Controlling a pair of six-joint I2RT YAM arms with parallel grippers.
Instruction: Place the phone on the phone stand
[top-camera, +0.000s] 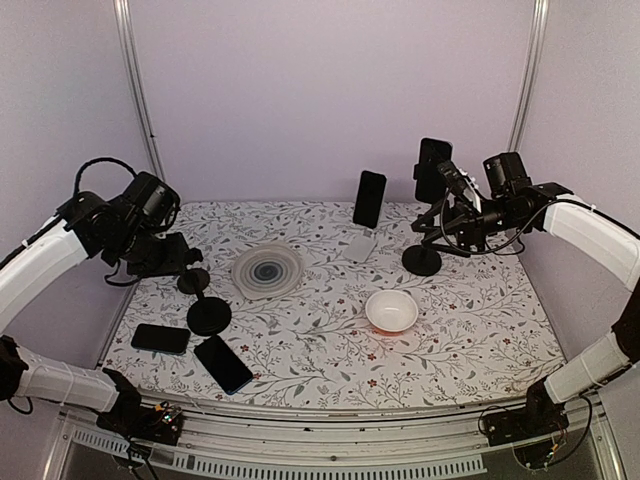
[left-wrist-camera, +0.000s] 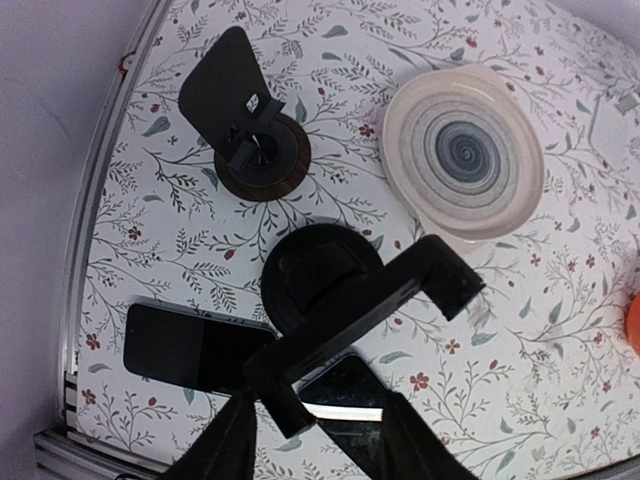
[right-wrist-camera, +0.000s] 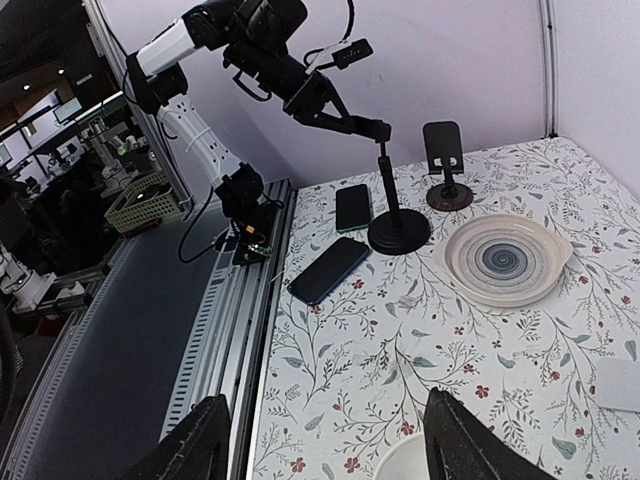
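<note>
Two black phones lie flat at the front left: one phone directly below my left gripper, the other beside it. The tall black phone stand rises just behind them, its clamp head empty. My left gripper is open, partly closed, with the clamp's lower end between its fingers, against the left finger and apart from the right one. My right gripper is open and empty, high at the right.
A small stand on a wooden base stands at the far left. A striped plate and a white bowl sit mid-table. At the back, one phone stands on a white stand and another on a black stand.
</note>
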